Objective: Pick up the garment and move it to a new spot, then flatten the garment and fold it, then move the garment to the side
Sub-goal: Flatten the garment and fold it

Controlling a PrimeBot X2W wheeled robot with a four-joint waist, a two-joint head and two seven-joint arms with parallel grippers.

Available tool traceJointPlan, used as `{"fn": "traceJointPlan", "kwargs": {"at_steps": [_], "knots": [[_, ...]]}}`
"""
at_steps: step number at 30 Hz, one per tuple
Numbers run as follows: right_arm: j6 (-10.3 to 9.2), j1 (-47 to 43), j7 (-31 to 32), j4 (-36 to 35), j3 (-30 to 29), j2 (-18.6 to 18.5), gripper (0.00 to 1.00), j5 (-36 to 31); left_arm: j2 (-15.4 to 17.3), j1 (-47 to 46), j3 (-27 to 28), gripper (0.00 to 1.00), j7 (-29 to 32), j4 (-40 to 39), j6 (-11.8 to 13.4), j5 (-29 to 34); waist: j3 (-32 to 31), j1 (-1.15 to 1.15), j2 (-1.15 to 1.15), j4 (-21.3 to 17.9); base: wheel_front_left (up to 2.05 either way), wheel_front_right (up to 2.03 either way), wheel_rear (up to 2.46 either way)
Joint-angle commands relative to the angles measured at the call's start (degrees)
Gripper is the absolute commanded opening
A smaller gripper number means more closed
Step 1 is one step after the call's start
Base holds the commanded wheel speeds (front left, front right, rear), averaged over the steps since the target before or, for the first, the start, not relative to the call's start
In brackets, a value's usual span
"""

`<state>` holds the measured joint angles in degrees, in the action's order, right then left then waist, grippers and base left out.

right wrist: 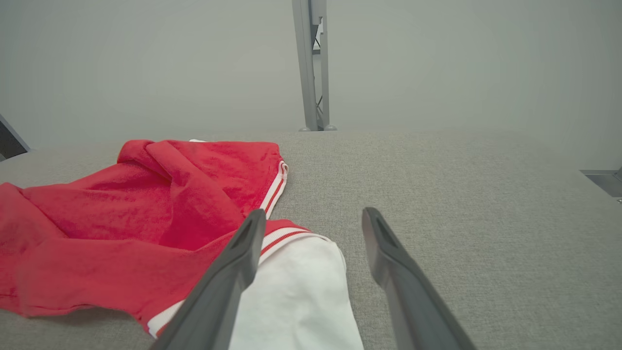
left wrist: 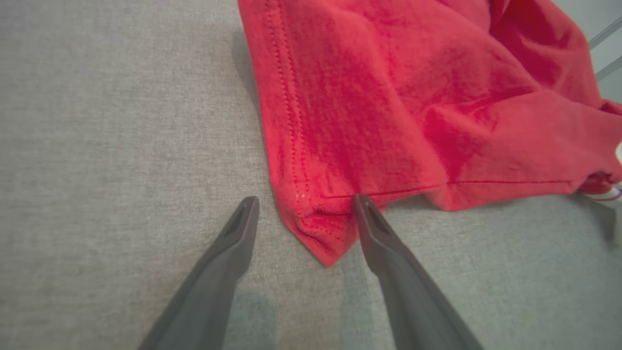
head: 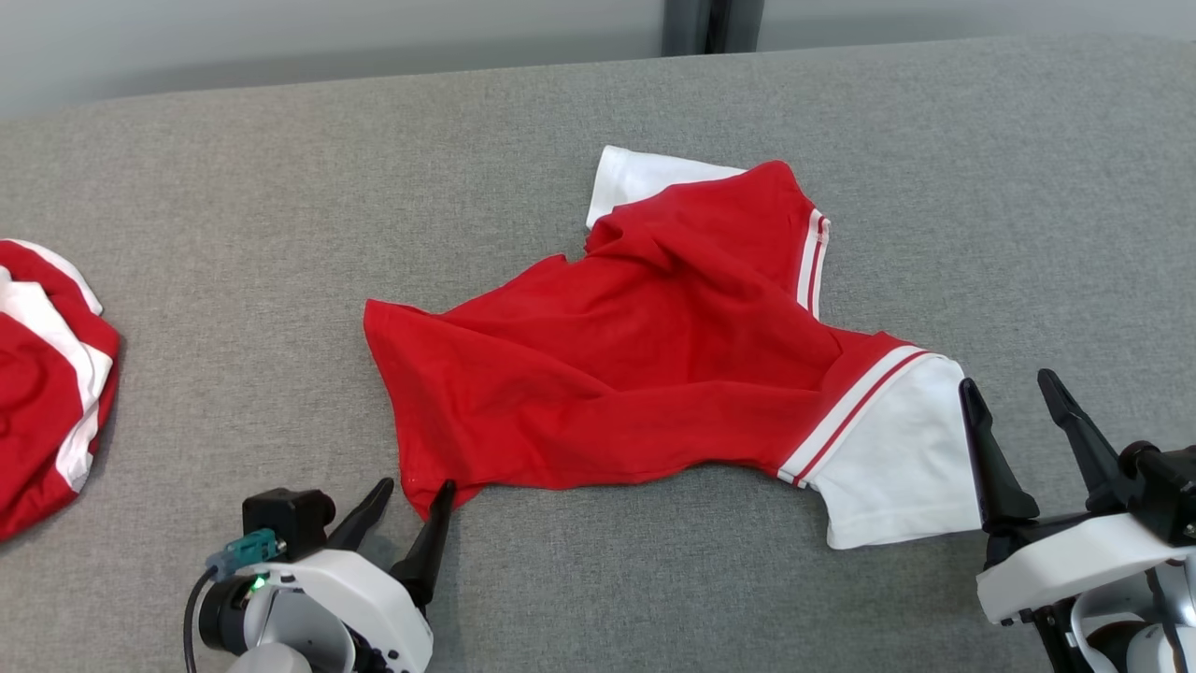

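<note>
Our left gripper (head: 418, 486) is spread, straddling the hem corner (left wrist: 320, 238) of the shirt (head: 635, 355); right gripper (head: 1007, 381) is spread at the white sleeve (head: 897, 458). We'd pinch both spots (light, floppy cloth, likely sags).

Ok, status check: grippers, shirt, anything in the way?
Left gripper jaws open astride hem corner of red shirt. Right gripper jaws open at white sleeve. Shirt crumpled, nothing held. Second red-white garment far left, apart.

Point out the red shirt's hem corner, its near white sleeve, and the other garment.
Hem corner (left wrist: 320, 236): left wrist view, stitched red tip.
White sleeve (head: 897, 458): head view, middle of white panel.
Other garment (head: 33, 402): head view, its red fold.
</note>
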<state>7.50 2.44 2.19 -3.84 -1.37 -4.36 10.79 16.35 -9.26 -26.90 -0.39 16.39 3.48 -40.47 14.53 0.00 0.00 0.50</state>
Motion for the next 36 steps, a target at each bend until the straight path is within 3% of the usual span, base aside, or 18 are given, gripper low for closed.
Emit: {"fn": "traceJointPlan", "kwargs": {"at_steps": [1,2,4,13,23,24,25,26,31,36], "knots": [[-0.02,0.7,0.2,-0.3,-0.1,-0.6,1.0,0.0,0.1,-1.5,0.1,1.0,0.3,1.1,-0.5,-0.3,0.3,0.0,0.0,-0.2,0.0,0.0,0.0],[-0.02,0.7,0.4,-0.4,-0.2,-0.7,1.0,0.1,0.1,-1.7,0.0,0.63,0.3,1.7,-0.6,-0.4,0.3,0.0,0.0,-0.3,0.0,0.0,0.0],[-0.02,0.5,0.5,-0.6,-0.8,-0.8,1.0,0.3,0.1,-2.1,0.0,0.0,0.0,2.5,-1.0,-0.4,0.5,0.0,0.0,-0.5,0.0,0.0,0.0],[-0.02,-4.2,2.5,1.9,-3.1,-0.2,1.0,0.2,1.2,-2.5,-0.3,0.0,-1.2,0.7,-1.0,0.8,0.7,0.0,0.0,0.0,0.0,0.0,0.0],[-0.02,-1.3,1.5,17.0,-1.5,0.5,1.0,2.5,2.1,-1.9,-0.2,0.0,-1.4,-2.8,0.6,1.5,1.1,0.0,0.0,0.7,0.0,0.0,0.0],[-0.02,-0.8,1.5,18.4,-1.2,0.5,0.95,2.9,2.2,-1.8,-0.3,0.0,-1.6,-3.1,0.7,1.7,1.1,0.0,0.0,0.8,0.0,0.0,0.0],[-0.02,-0.4,1.4,19.8,-1.0,0.6,0.41,3.3,2.2,-1.7,-0.3,0.0,-1.6,-3.4,0.8,1.7,1.0,0.0,0.0,0.9,0.0,0.0,0.0],[-0.02,0.0,1.0,20.4,-0.8,0.6,0.0,3.8,2.2,-1.6,-0.2,0.0,-2.0,-3.8,0.9,1.7,0.9,0.0,0.0,1.0,0.0,0.0,0.0],[-0.03,2.2,-3.0,17.9,-2.4,-0.3,0.0,5.5,3.8,-2.2,-0.1,0.0,-3.8,-7.7,1.8,4.0,0.7,0.0,0.0,1.0,0.0,0.0,0.0],[-0.02,5.1,-5.2,10.1,-3.8,-1.4,0.0,6.5,5.7,-3.7,1.4,0.0,-5.5,-14.1,3.8,6.5,0.1,0.0,0.0,0.3,0.0,0.0,0.0]]}}
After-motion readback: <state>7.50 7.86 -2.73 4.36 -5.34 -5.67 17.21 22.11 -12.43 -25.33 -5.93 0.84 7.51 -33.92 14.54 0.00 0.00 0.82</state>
